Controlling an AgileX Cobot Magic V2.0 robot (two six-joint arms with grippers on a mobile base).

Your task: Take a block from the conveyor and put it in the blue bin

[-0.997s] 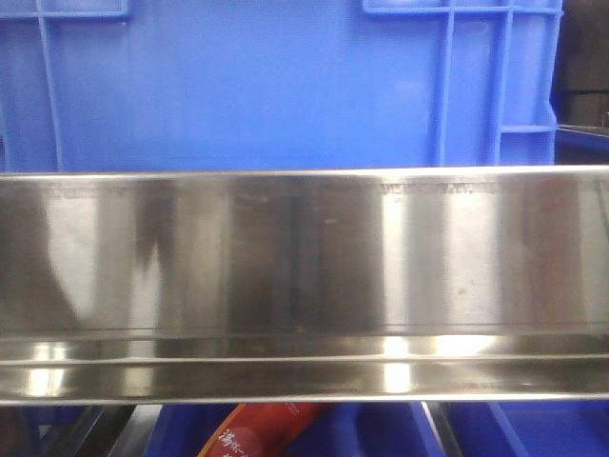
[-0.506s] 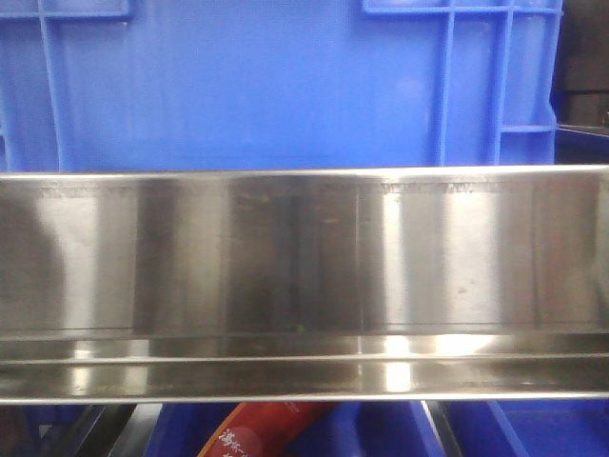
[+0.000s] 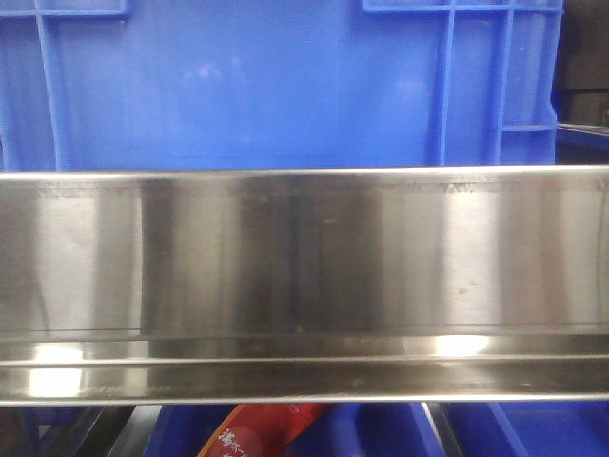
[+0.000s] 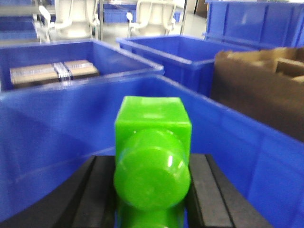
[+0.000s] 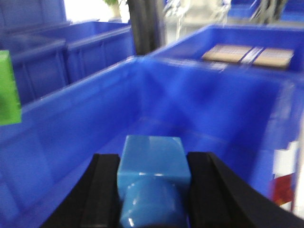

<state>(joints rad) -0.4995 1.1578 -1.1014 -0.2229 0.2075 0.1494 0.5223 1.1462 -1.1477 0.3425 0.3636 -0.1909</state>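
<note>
In the left wrist view my left gripper (image 4: 152,160) is shut on a bright green block (image 4: 153,124), held above the near wall of a blue bin (image 4: 57,128). The right wrist view shows my right gripper (image 5: 153,161) shut on a light blue block (image 5: 154,148), held over the inside of a blue bin (image 5: 213,104). The green block (image 5: 8,90) shows at that view's left edge. The front view shows a blue bin's ribbed wall (image 3: 247,86). The conveyor is out of view.
A shiny steel rail (image 3: 304,267) spans the front view, with a red packet (image 3: 271,433) below it. More blue bins (image 4: 180,52) stand around; one holds flat cartons (image 4: 52,71). Brown cardboard (image 4: 256,90) is at the right. A dark post (image 5: 145,26) rises behind.
Only the light and dark reflections on the steel rail have shifted sideways. The blue bin wall and the red packet stay where they were.
</note>
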